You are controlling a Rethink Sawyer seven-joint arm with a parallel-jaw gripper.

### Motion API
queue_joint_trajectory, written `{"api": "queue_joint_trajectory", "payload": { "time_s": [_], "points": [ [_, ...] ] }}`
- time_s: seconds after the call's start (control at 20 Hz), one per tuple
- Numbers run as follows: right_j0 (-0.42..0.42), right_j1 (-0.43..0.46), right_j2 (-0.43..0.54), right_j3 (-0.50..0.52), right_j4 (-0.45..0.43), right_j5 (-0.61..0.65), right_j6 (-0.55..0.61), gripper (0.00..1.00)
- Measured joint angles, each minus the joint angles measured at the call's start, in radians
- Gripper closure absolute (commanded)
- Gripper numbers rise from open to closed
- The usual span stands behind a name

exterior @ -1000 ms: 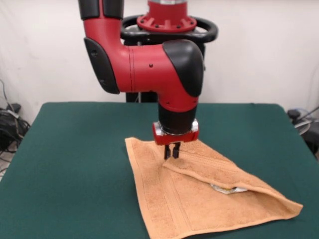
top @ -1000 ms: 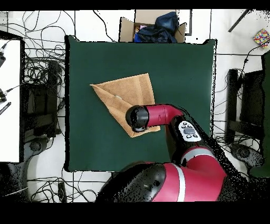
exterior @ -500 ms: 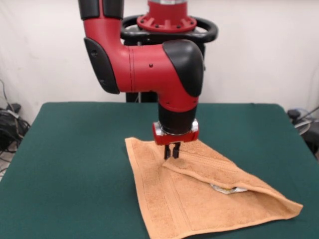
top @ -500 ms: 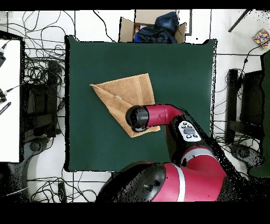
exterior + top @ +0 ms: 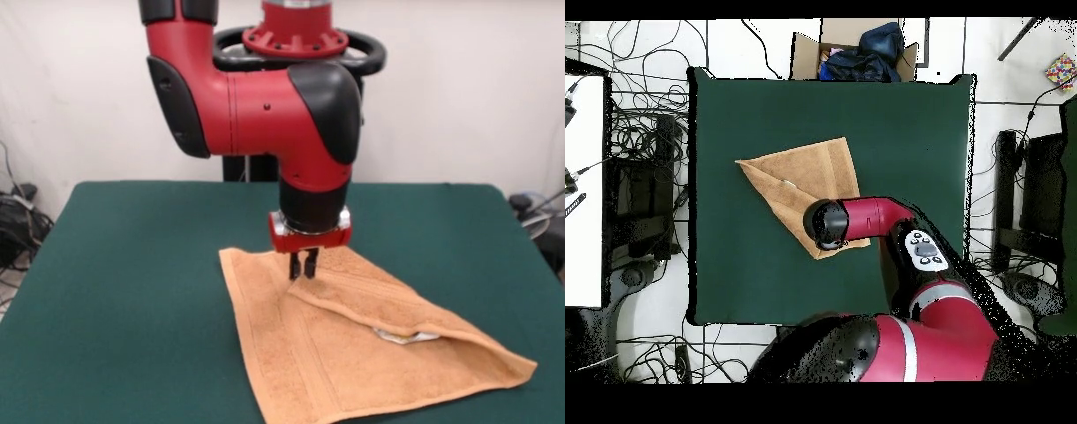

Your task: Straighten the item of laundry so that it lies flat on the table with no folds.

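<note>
Orange-tan terry washcloth (image 5: 353, 353), folded diagonally, on dark green felt table (image 5: 132, 265); black-fingered gripper (image 5: 303, 265) pinched closed at the fold's far corner.

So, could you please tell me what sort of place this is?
Probably a robotics lab: a green felt-covered table with loose cables on the tiled floor beside it, and a cardboard box of clothes at its edge.

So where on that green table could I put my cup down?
Bare felt lies on the table to the picture's left of the washcloth, and behind it toward the far edge. It is occupied where the gripper sits over the cloth.
</note>
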Motion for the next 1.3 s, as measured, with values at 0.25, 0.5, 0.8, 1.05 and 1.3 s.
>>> {"api": "queue_joint_trajectory", "payload": {
  "time_s": [0.25,0.5,0.8,1.05,1.3],
  "points": [
    [0.000,-0.039,0.000,0.004,0.000,0.011,0.000,1.00],
    [0.000,-0.073,0.000,0.004,0.000,0.018,0.000,1.00],
    [0.000,-0.090,0.000,0.004,0.000,0.018,0.000,1.00],
    [0.000,-0.096,0.000,0.004,0.000,0.017,0.000,0.00],
    [-0.002,-0.097,0.001,0.004,0.000,0.017,0.000,0.00]
  ]
}}
